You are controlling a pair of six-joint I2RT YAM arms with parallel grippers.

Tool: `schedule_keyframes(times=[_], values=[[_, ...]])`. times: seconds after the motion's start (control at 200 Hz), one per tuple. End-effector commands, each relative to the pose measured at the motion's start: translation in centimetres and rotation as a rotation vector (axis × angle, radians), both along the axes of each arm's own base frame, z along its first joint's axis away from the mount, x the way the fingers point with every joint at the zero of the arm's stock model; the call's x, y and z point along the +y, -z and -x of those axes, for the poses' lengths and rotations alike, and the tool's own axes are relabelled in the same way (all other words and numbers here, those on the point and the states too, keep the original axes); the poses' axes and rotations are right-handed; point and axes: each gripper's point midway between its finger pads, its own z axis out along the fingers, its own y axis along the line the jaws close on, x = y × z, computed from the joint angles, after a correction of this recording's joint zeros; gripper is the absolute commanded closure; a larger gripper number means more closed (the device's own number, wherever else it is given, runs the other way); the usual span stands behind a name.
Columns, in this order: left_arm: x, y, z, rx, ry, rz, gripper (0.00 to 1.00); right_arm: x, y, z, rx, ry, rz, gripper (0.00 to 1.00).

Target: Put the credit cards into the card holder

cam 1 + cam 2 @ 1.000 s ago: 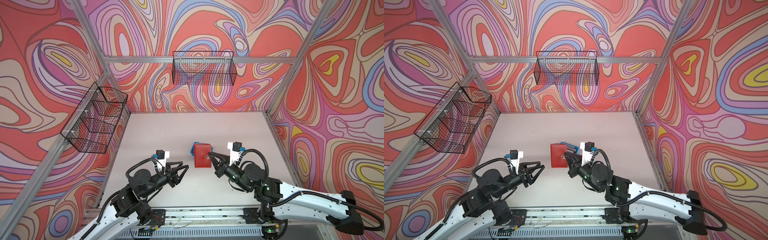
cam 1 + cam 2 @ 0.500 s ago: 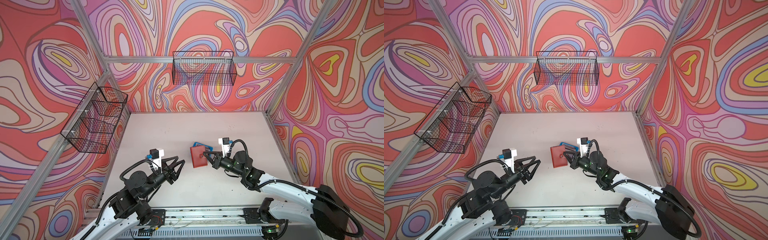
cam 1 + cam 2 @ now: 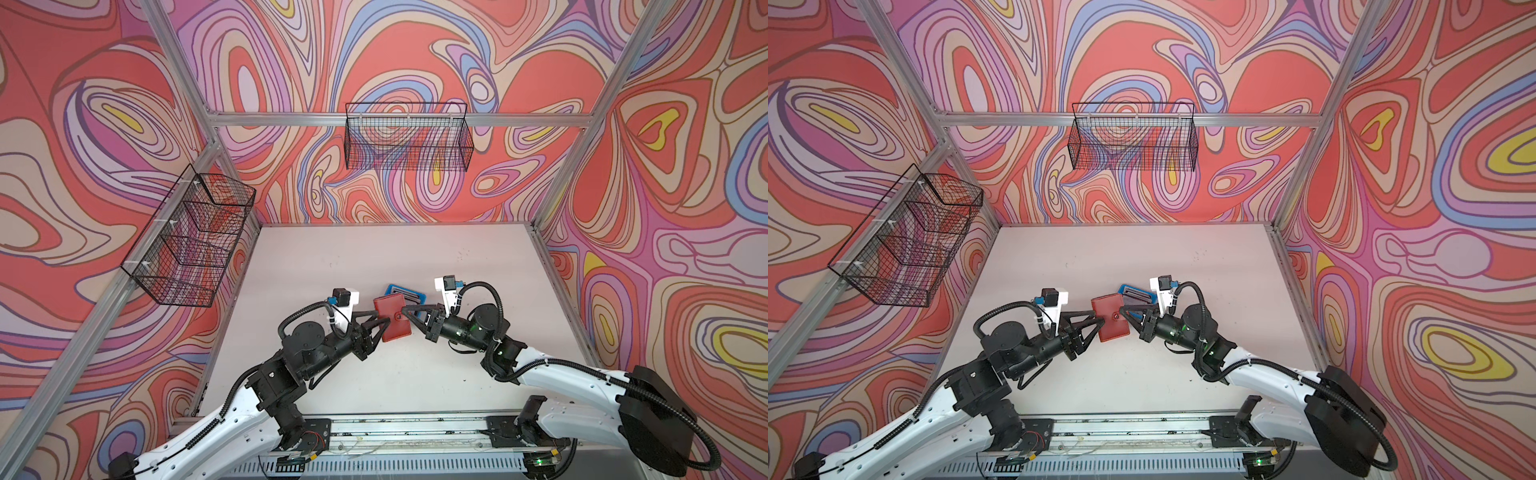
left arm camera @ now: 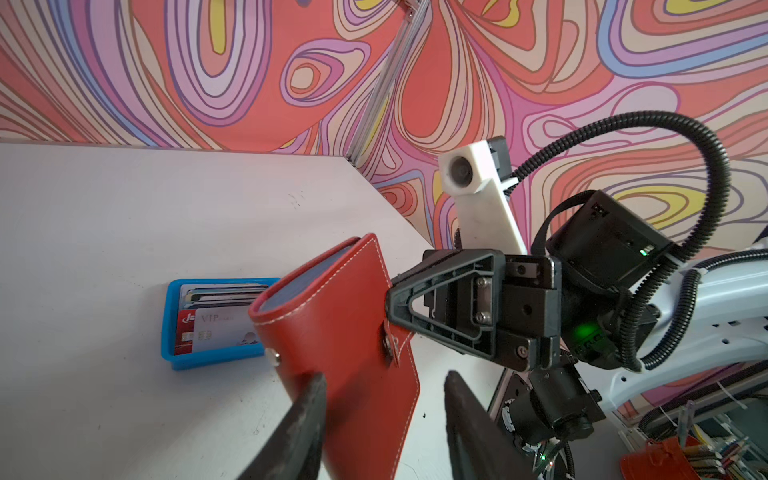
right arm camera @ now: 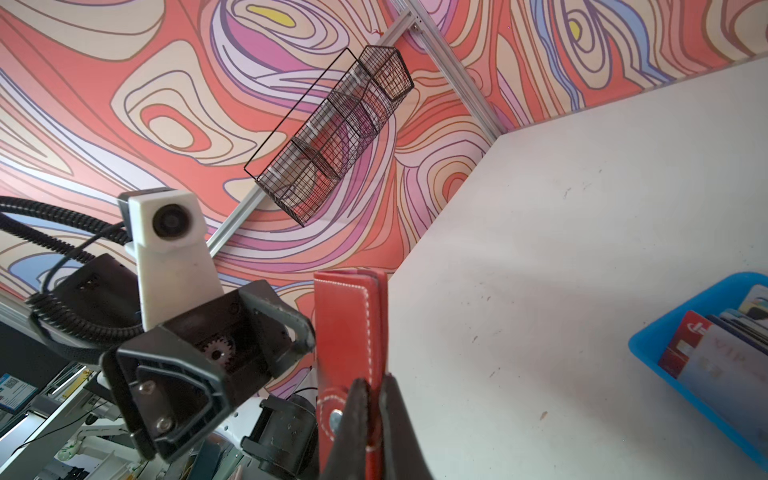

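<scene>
Holding the red stitched-leather card holder (image 3: 392,318), mid-frame in a top view, by its snap strap (image 4: 397,343), your right gripper (image 5: 375,380) is clamped. Your left gripper (image 4: 384,376) has its jaws apart astride it: close squarely, then unsnap. White plastic credit cards (image 4: 216,328) sit in the blue tray (image 4: 170,324).

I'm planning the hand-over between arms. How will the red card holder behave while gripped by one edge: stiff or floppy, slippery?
The card holder is probably fairly stiff: pinched only at one edge by the right end effector, it looks flat, not sagging. Its stitched, leather-like cover looks matte, so it is likely not slippery. It is probably light, being a small, slim booklet.
</scene>
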Motion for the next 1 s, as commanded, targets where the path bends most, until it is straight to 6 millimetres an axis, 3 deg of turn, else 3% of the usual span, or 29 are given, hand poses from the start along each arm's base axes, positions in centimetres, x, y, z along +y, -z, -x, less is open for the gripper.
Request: schedule_keyframes(times=[0.0, 0.155, 0.26, 0.27, 0.29, 0.521, 0.826, 0.996], values=[[-0.3, -2.6, 0.8, -0.072, 0.049, 0.05, 0.51, -0.2, -0.8, 0.5, -0.036, -0.017, -0.041, 1.0], [0.0, -2.1, 0.2, -0.071, 0.01, 0.079, 0.49, -0.3, -0.7, 0.5, -0.045, -0.014, -0.043, 1.0], [-0.9, -2.6, 0.8, -0.084, 0.076, 0.101, 0.5, -0.1, -1.2, 1.0, -0.046, -0.044, -0.063, 1.0], [-1.1, -1.3, 0.9, -0.068, 0.082, 0.085, 0.51, -0.1, -1.2, 1.0, -0.045, -0.046, -0.067, 1.0], [-1.2, -0.9, 1.0, -0.063, 0.091, 0.083, 0.51, -0.1, -1.4, 1.1, -0.045, -0.051, -0.073, 1.0], [-0.2, -0.1, 0.1, -0.027, 0.013, 0.071, 0.54, -0.6, -1.4, 1.1, -0.023, -0.036, -0.1, 1.0], [1.8, -0.8, 0.8, -0.07, -0.035, 0.106, 0.51, -2.1, -1.5, 0.6, -0.009, 0.05, -0.109, 1.0], [0.7, -0.8, 1.2, -0.089, 0.023, 0.116, 0.51, -2.7, -2.9, 1.9, -0.043, 0.012, -0.176, 1.0]])
